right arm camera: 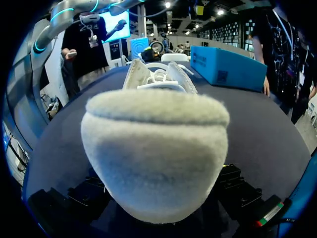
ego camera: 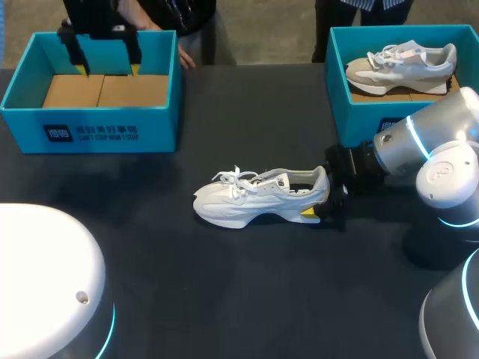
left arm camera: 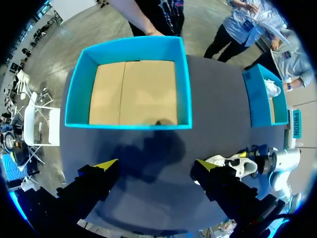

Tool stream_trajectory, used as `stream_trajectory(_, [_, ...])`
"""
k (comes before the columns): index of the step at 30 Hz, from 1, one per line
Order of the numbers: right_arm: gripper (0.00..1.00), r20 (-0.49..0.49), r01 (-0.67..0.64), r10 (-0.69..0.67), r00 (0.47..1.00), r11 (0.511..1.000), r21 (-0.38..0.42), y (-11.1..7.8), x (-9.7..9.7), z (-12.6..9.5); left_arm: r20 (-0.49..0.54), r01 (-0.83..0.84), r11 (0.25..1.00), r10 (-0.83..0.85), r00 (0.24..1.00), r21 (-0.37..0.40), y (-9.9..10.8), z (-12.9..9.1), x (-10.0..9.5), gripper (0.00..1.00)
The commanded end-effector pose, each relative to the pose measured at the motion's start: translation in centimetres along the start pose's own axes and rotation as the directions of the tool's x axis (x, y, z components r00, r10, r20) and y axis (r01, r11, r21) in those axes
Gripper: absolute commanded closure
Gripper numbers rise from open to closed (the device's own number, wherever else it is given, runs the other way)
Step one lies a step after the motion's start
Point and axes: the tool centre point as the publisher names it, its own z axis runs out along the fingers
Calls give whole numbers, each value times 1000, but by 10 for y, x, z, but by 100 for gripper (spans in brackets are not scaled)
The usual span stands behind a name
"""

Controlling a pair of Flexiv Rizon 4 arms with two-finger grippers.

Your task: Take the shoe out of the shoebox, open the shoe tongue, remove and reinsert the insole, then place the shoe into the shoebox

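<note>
Since the white shoe [ego camera: 258, 196] already lies on the surface [ego camera: 187, 284] at mid-frame, the take-out looks done; tongue, insole and return remain (as far as I can judge). Its heel is clamped by the right gripper [ego camera: 323, 203]. At upper left, the left gripper [ego camera: 106, 71] hangs with fingers spread over the empty box [ego camera: 90, 131]. Two boxes, two shoes: the second shoe [ego camera: 400, 66] sits in the other box [ego camera: 359, 112], upper right.

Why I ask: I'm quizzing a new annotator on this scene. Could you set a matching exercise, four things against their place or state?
Things:
1. white lace-up sneaker
2. left turquoise cardboard shoebox
3. right turquoise cardboard shoebox
4. left hand

Places or states:
A. holds a grey-and-white sneaker
B. open, empty, high near the shoeless box
C. on the dark table, heel in the right hand
D. only brown cardboard inside

Pairs: 1-C, 2-D, 3-A, 4-B.
</note>
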Motion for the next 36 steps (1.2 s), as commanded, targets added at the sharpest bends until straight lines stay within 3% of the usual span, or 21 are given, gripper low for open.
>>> stream_trajectory(1, [100, 1, 0, 0, 1000, 1000, 3, 1, -1, 3, -14, 0, 998, 1, 1000, 58, 27, 1, 15, 0])
stream_trajectory(16, [100, 1, 0, 0, 1000, 1000, 3, 1, -1, 3, -95, -4, 999, 9, 995, 47, 79, 11, 79, 0])
stream_trajectory(25, [100, 1, 0, 0, 1000, 1000, 3, 1, -1, 3, -102, 7, 999, -2, 995, 47, 95, 18, 111, 0])
stream_trajectory(36, [100, 1, 0, 0, 1000, 1000, 3, 1, -1, 3, -87, 41, 998, -37, 995, 46, 108, 28, 137, 0])
